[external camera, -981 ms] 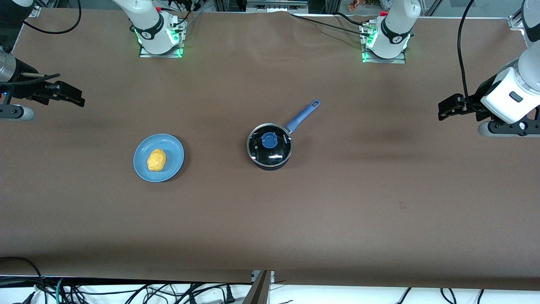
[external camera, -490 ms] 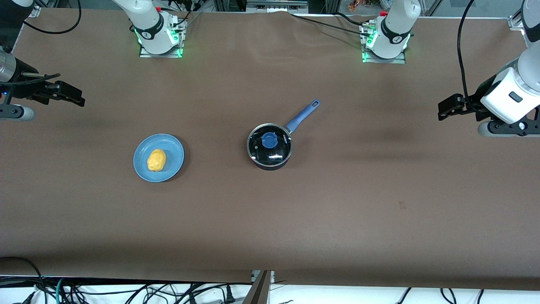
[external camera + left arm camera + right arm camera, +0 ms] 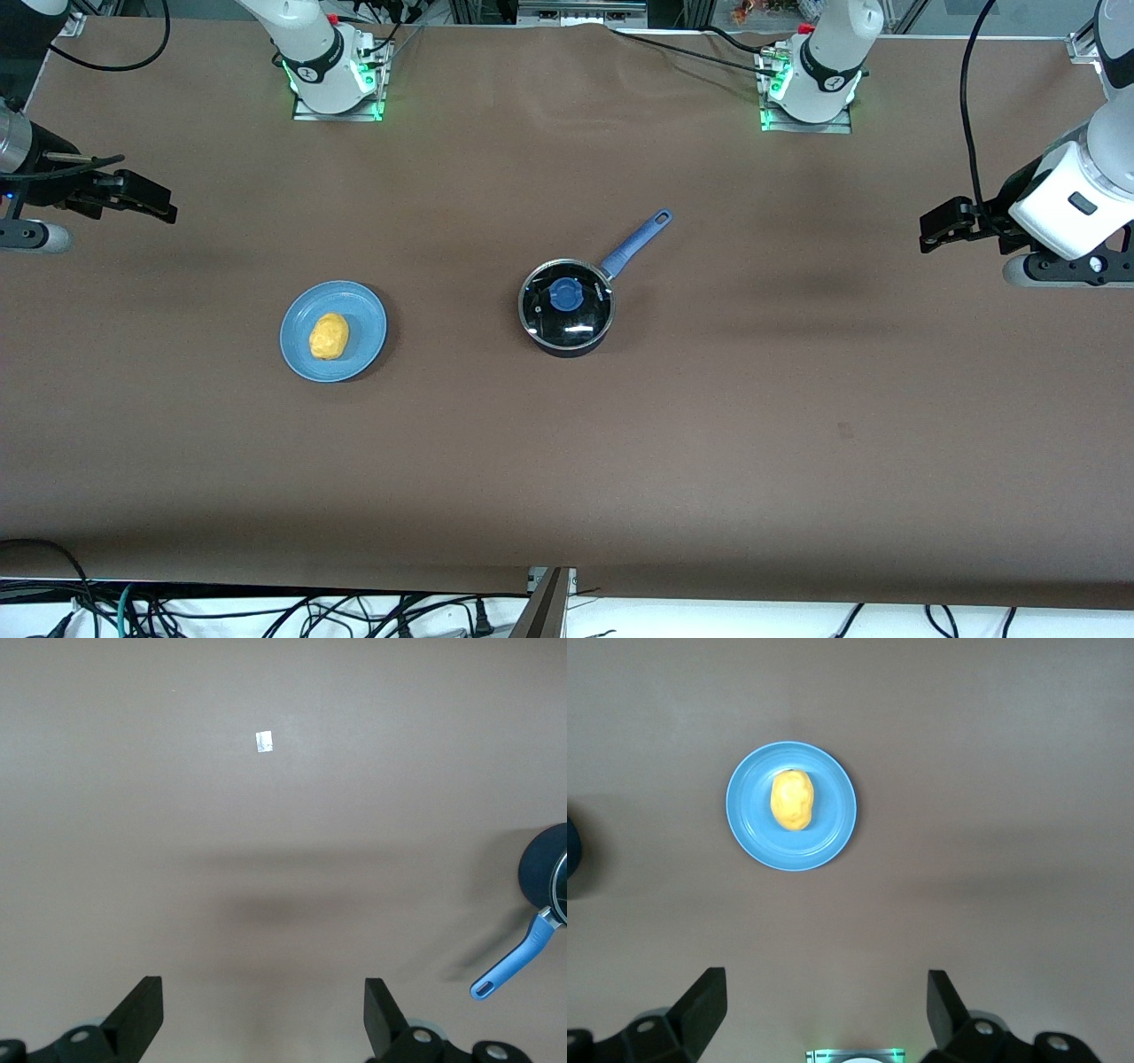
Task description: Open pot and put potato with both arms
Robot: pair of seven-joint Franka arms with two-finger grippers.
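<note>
The black pot point(image 3: 567, 312) stands mid-table with its glass lid point(image 3: 567, 306) on, blue knob point(image 3: 565, 295) on top, and its blue handle point(image 3: 636, 241) angled toward the left arm's base. The yellow potato point(image 3: 329, 336) lies on a blue plate point(image 3: 365, 321) toward the right arm's end. My left gripper point(image 3: 932, 230) hangs open and empty over the left arm's end of the table; its wrist view catches the pot's edge point(image 3: 542, 870) and handle point(image 3: 514, 961). My right gripper point(image 3: 162, 209) hangs open over the right arm's end, with potato point(image 3: 792, 799) and plate point(image 3: 833, 819) in its wrist view.
Both arm bases point(image 3: 335, 75) point(image 3: 811, 84) stand along the table edge farthest from the front camera. A small white sticker point(image 3: 264, 742) lies on the brown cloth. Cables hang below the table's edge nearest the front camera.
</note>
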